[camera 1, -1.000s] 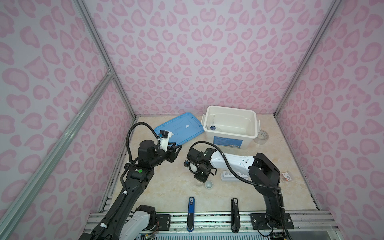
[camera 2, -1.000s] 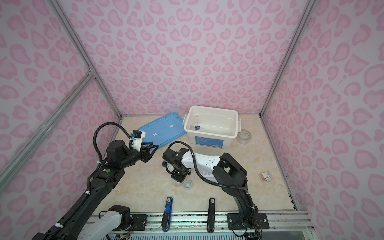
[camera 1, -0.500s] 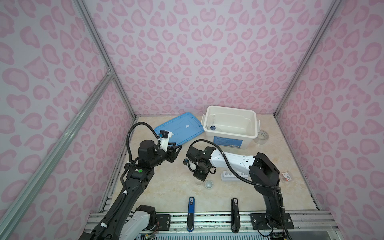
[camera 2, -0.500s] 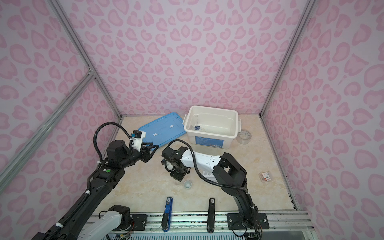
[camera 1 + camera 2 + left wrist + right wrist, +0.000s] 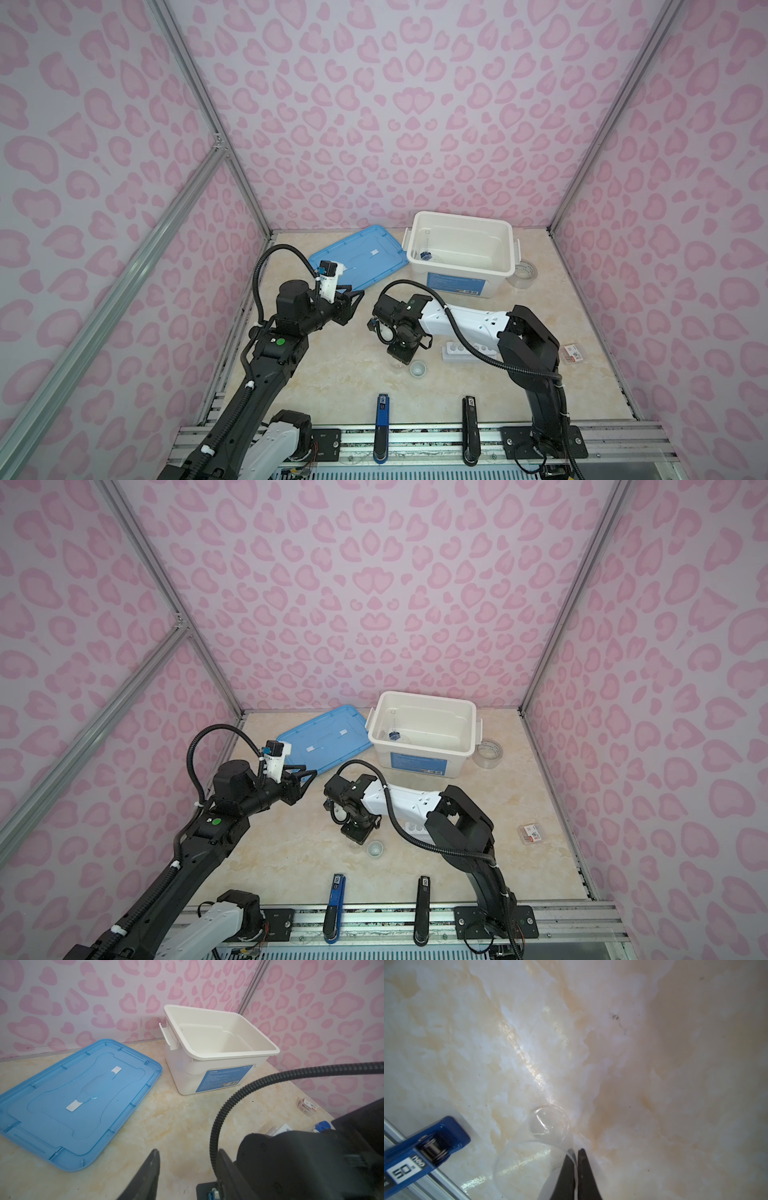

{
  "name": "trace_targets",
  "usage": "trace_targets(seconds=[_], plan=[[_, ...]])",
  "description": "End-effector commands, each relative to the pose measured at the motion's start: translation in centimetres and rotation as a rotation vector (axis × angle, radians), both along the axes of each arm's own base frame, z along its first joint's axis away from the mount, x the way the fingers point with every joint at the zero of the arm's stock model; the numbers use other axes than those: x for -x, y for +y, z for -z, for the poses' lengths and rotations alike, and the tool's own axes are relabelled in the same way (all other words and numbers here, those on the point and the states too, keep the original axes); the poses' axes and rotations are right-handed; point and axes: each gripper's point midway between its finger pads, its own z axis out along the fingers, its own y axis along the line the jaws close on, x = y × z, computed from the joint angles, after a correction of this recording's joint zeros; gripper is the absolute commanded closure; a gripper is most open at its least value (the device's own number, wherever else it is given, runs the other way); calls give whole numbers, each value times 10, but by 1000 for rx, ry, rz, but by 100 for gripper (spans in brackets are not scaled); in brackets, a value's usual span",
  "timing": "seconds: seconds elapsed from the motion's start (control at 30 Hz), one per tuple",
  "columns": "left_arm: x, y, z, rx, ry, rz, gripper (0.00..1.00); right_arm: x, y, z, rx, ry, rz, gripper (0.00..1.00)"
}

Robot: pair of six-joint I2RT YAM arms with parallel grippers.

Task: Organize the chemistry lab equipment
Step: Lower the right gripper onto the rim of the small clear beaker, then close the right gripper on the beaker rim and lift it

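My right gripper (image 5: pixel 576 1152) points down at the table's middle and is shut on the thin wall of a small clear beaker (image 5: pixel 533 1147), which stands on the marble top. In both top views that gripper (image 5: pixel 399 360) hangs just left of a small white cup (image 5: pixel 417 368). The white rack (image 5: pixel 469 351) lies behind my right arm and is partly hidden; blue tube caps (image 5: pixel 323 1126) show beside it in the left wrist view. A tiny blue-based cylinder (image 5: pixel 424 255) sits inside the white bin (image 5: pixel 457 216). My left gripper (image 5: pixel 357 297) hovers open and empty near the blue lid (image 5: pixel 365 257).
A clear tape roll (image 5: pixel 524 274) lies right of the bin. A small packet (image 5: pixel 572 354) rests near the right wall. A blue clip (image 5: pixel 382 411) and a black clip (image 5: pixel 469 409) sit on the front edge. My right arm spans the table's middle.
My right gripper has closed its jaws onto the clear beaker's wall. The left arm has not moved.
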Motion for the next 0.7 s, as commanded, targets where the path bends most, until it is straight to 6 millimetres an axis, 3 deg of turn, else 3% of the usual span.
trace_targets(seconds=[0.0, 0.5, 0.67], plan=[[0, -3, -7, 11, -24, 16, 53, 1, -4, -1, 22, 2, 0, 95], [-1, -4, -7, 12, -24, 22, 53, -31, -13, -44, -41, -33, 57, 99], [-2, -6, -10, 13, -25, 36, 53, -57, -22, -77, -75, -77, 93, 98]])
